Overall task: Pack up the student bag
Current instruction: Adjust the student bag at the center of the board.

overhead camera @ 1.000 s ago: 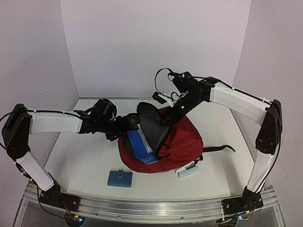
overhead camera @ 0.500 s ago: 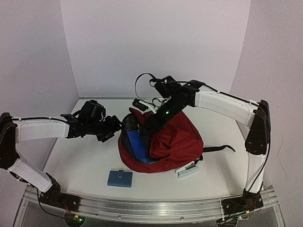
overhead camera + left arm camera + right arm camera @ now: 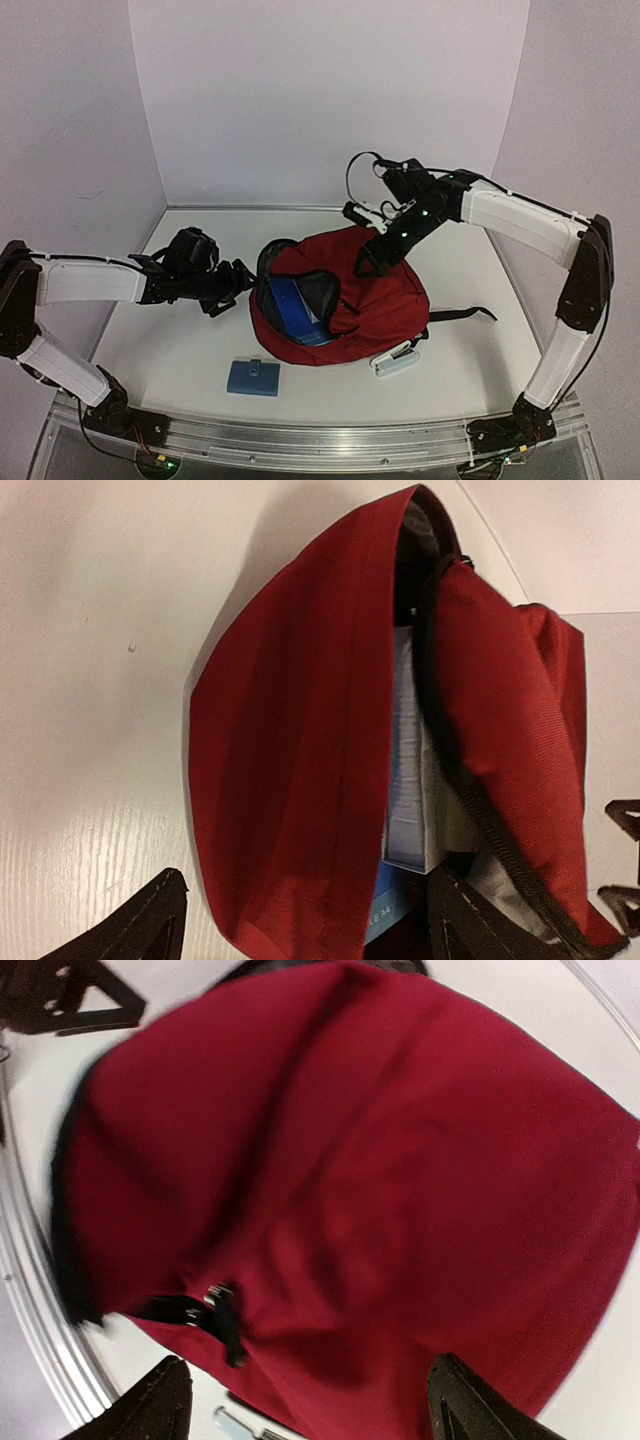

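Nearest the bases, found a flat blue pouch and a small white item on the table. Both lay outside the bag, the white item just beside its near edge. Located the bag at mid-table, lying slumped, with its mouth turned toward the left arm and a blue book already inside. Recorded the left gripper just beside that mouth, with fingers spread wide and nothing between them. Recorded the right gripper over the far red panel, likewise spread and empty. Could not tell whether it touched the cloth. Traced a black strap trailing right from the bag.

Judged the bag soft and limp, without stiffness of its own, sagging onto its contents and apt to close at the mouth unless held. Judged it modest in weight, not fragile, and rough enough in weave not to slip. Best taken at the zipper rim of the mouth, by pinching a fold of fabric. Expected a grip on the flat panel to gather only loose cloth.

From the left wrist alone, made out white page edges and grey lining within the opening. From the right wrist alone, though blurred, made out a black tab with a small metal piece on the red panel. Saw the pouch and strap from the top only.
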Tool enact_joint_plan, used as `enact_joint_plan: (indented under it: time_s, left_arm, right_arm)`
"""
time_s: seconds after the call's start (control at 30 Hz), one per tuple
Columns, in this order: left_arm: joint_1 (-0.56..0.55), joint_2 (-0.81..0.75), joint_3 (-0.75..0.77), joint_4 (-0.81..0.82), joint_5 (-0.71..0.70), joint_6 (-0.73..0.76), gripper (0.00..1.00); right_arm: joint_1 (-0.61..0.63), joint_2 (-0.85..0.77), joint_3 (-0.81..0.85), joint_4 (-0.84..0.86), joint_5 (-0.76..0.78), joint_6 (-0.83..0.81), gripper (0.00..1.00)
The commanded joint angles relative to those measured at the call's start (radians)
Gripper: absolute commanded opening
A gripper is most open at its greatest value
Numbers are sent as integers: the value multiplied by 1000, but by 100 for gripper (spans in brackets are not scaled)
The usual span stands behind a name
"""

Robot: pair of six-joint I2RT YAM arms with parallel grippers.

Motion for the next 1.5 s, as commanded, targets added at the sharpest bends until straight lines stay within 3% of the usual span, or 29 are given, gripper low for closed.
enact_joint_plan:
  time_s: [0.0, 0.23, 0.37, 0.53, 0.7, 0.8, 0.97, 1.2, 1.3, 1.47]
  left_arm:
    - [4, 50, -14, 112, 57, -12, 84]
    - [4, 95, -2, 161, 75, -31, 82]
    - [4, 85, -3, 145, 48, -44, 76]
    - [35, 180, 81, 91, 62, -3, 46]
    - [113, 349, 194, 90, 157, 30, 14]
    - [171, 417, 256, 69, 184, 67, 1]
    - [272, 418, 328, -25, 208, 131, 0]
    - [272, 347, 216, 99, 313, 95, 0]
    - [271, 317, 165, 141, 325, 74, 0]
    - [269, 251, 153, 99, 303, 84, 5]
  right_arm:
    - [-80, -88, -96, 13, 99, -24, 83]
    - [-84, -157, -142, 10, -185, 15, 85]
    - [-85, -149, -179, 22, 27, -12, 85]
    - [-89, -116, -261, 101, 202, -16, 85]
    - [-109, -119, -297, 127, 212, -18, 85]
    - [-122, -121, -310, 144, 208, -21, 85]
    - [-124, -95, -280, 156, 213, -16, 80]
    - [-75, -46, 1, 163, -194, 29, 64]
    - [28, 52, 138, 164, -179, 27, 55]
    - [144, 259, 303, 168, -109, 43, 50]
